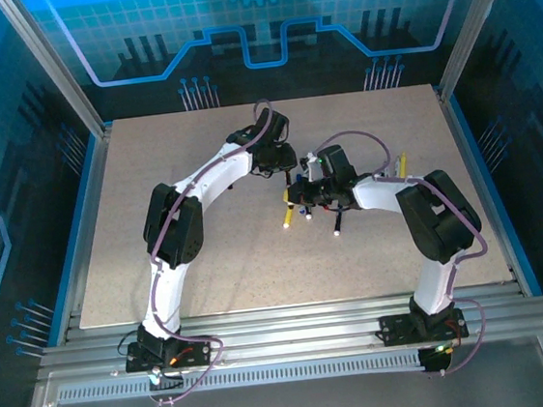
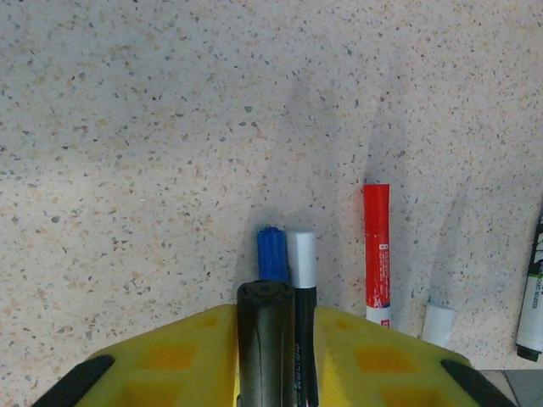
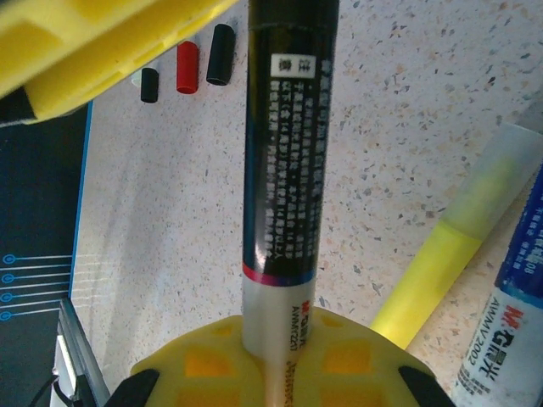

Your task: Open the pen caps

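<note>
**Some caps off, one marker held between the arms, several pens left**

Top external view: the left gripper (image 1: pixel 285 161) and the right gripper (image 1: pixel 300 195) are seen close together over the middle of the table (image 1: pixel 184 290). Pens are scattered just below and to the right of them, among them a yellow pen (image 1: pixel 286 219). Wide bare surface is left at the left and near sides. The table's edges and the frame posts are well apart from both grippers, so the other arm is judged the nearest obstacle.

Left wrist view: the end of a black marker (image 2: pixel 265 339) is seen between the yellow fingers (image 2: pixel 170 356). The fingers are apart around it, but whether it is being let go cannot be told. Just beyond it a blue cap (image 2: pixel 271 253) and a silver-white cap (image 2: pixel 301 259) lie side by side. A red marker (image 2: pixel 376 250) and a white cap (image 2: pixel 439 324) are found to the right. Open table is seen ahead.

Right wrist view: the black marker is grasped tightly at its pale lower end by the right gripper, and its far end is pointed toward the other arm's yellow finger. Three loose pen caps, a black cap (image 3: pixel 149 85), a red cap (image 3: pixel 187 66) and a longer black cap (image 3: pixel 221 53), lie together near the table's edge and are judged done. A yellow highlighter (image 3: pixel 450 271) and a blue-labelled pen (image 3: pixel 509 331) lie to the right. The highlighter appears capped, so it is judged left to do.
</note>
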